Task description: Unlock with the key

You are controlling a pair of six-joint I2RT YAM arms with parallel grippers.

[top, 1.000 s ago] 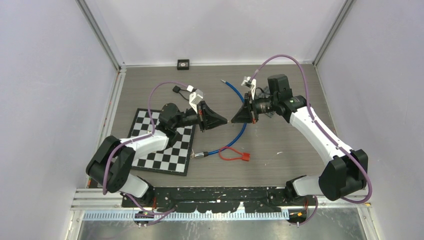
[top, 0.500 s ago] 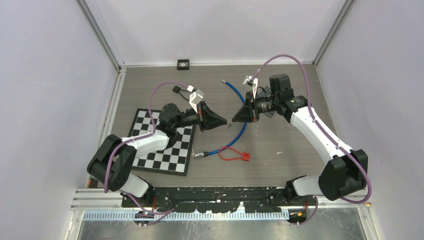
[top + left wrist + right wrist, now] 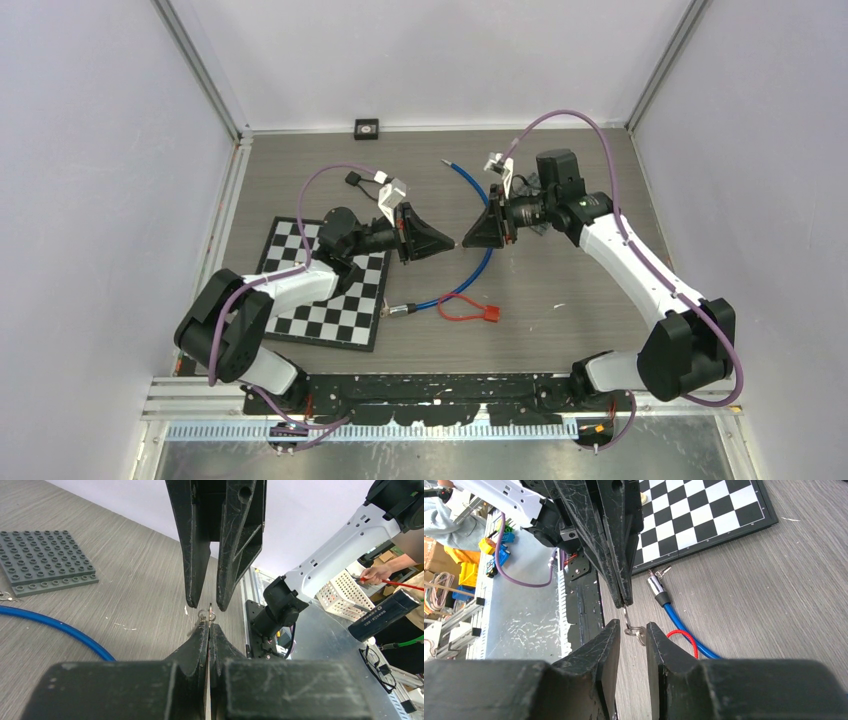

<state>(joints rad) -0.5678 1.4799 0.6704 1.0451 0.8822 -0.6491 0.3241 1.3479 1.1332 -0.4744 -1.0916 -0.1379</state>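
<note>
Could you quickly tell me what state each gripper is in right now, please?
The left gripper is closed, holding the key.
The right gripper is open, its fingers either side of the key's ring without gripping it.

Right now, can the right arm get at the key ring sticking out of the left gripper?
Probably yes. The key ring hangs clear of the shut left gripper and sits between the right gripper's open fingers, with nothing else in the gap.

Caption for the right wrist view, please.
Left gripper pinches the key; right gripper stands open around its ring.
</note>
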